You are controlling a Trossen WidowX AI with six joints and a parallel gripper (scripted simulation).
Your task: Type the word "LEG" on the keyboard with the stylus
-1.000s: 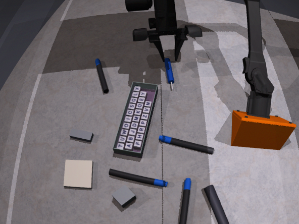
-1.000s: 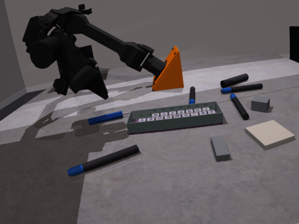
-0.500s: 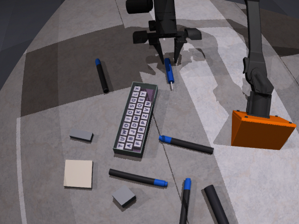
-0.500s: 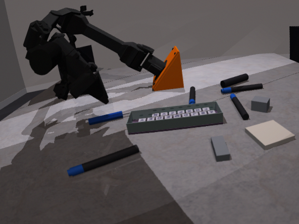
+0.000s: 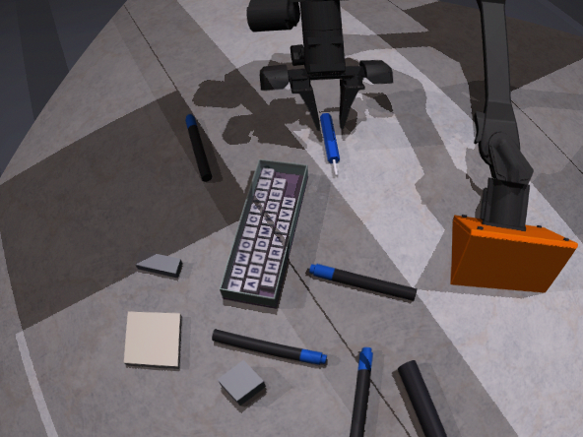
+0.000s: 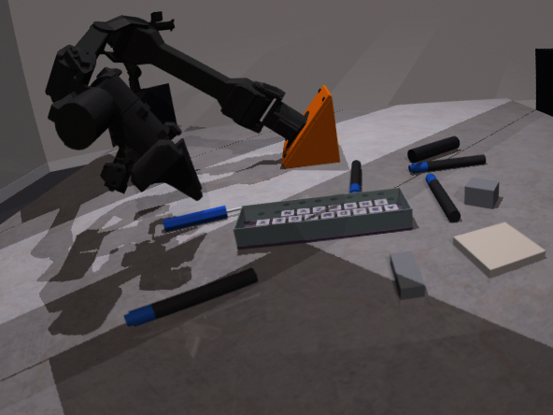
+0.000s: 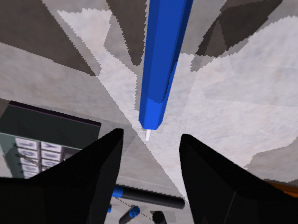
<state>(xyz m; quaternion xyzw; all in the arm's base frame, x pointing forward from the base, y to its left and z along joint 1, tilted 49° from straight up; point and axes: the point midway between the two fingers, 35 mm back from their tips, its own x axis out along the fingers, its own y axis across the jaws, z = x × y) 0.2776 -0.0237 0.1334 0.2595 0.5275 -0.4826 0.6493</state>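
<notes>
1. While the jaws hover above the counter [image 5: 89, 389] [image 6: 280, 374] [image 7: 240, 100], their two fingers stand apart; they are released, with nothing grasped.
2. The stylus [image 5: 329, 138] [image 6: 196, 218] [image 7: 161, 65], blue with a thin pale tip, lies on the counter, near the fingertips, out of their grip.
3. Its tip points along the counter, just beside the near end of the keyboard [image 5: 250, 298] [image 6: 327, 232] [image 7: 50, 125] but apart from it.
4. The keyboard is a dark green tray of pale lettered keys. L [image 5: 264, 184] sits between X and G [image 5: 260, 195] in one outer row; E [image 5: 276, 194] is beside G in the middle row, next to Y.
5. One marker [image 5: 199, 148] [image 6: 192, 296], black with a blue end, lies on the opposite side of the keyboard from the orange mount [image 5: 512, 266] [image 6: 319, 140]. Another [image 5: 364, 281] [image 6: 356, 175] [image 7: 152, 196] rests between keyboard and mount.
6. Past the keyboard's far end lie two more such markers, a thick black rod [image 5: 421, 399] [image 6: 434, 149], a grey block [image 5: 241, 381] [image 6: 481, 193] and a cream tile [image 5: 153, 339] [image 6: 499, 248].
7. A grey wedge [image 5: 160, 264] [image 6: 407, 275] lies near the tile.
</notes>
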